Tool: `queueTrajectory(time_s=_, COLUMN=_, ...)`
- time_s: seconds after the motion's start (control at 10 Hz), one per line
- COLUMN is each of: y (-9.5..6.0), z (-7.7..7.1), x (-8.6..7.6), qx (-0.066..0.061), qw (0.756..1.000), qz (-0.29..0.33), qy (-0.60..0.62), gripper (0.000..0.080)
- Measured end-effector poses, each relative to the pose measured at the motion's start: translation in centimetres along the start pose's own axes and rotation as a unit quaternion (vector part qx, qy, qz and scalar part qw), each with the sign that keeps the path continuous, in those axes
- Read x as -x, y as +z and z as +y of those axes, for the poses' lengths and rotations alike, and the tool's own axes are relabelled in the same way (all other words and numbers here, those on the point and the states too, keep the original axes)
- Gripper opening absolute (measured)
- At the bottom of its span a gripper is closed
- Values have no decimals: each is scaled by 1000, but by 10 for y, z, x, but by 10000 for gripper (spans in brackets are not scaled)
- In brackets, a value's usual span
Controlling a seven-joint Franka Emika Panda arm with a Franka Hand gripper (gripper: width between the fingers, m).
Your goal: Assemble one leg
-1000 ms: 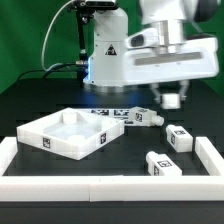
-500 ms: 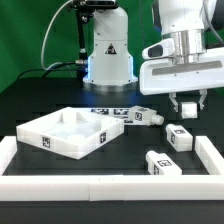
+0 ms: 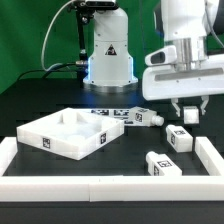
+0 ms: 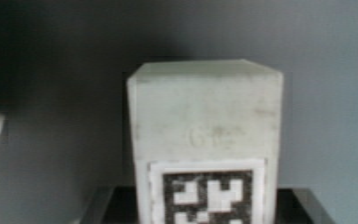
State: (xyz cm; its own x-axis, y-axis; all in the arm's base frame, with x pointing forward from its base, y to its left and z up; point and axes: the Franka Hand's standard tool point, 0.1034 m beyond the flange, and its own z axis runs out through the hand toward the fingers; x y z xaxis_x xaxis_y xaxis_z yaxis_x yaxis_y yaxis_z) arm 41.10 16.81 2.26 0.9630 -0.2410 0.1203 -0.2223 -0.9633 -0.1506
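Note:
Three white legs with tags lie on the black table at the exterior view's right: one [image 3: 148, 117] by the marker board, one [image 3: 180, 137] nearer the right rail, one [image 3: 162, 162] at the front. My gripper [image 3: 187, 113] holds another leg just behind the middle leg, not touching it. In the wrist view the held leg [image 4: 206, 130] fills the middle, its tag face nearest the camera, with a dark finger [image 4: 115, 205] on either side of it. The white square tabletop [image 3: 52, 139] lies at the left.
The marker board [image 3: 112, 113] lies behind the tabletop. White rails run along the front [image 3: 100, 185], left [image 3: 8, 150] and right [image 3: 210, 152]. The robot base [image 3: 108, 55] stands at the back.
The arm has swung to the exterior view's right and come down, so the gripper holding a leg now hangs just behind the middle leg. The parts on the table have not moved.

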Motion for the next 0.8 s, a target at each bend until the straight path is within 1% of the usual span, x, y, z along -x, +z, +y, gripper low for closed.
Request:
queueTrajectory(time_s=0.1, y=8, z=2, x=0, qx=3, qw=1000, qz=-4, qy=2, gripper=284)
queueTrajectory(time_s=0.2, y=11, z=10, x=-5, qx=4, qw=1000, qz=0, qy=12, gripper=284)
queueTrajectory(time_s=0.4, y=10, z=10, x=-4, qx=4, qw=1000, qz=-1, qy=11, gripper=284)
queueTrajectory(time_s=0.5, y=11, z=10, x=-4, qx=4, qw=1000, qz=-1, qy=12, gripper=380)
queueTrajectory(time_s=0.6, y=9, z=10, x=-6, qx=3, qw=1000, qz=0, qy=12, gripper=555)
queueTrajectory(time_s=0.7, y=-2, z=10, x=-9, qx=0, qw=1000, qz=-13, qy=5, gripper=555)
queueTrajectory(time_s=0.8, y=-23, z=12, x=-20, qx=-6, qw=1000, qz=-19, qy=4, gripper=630)
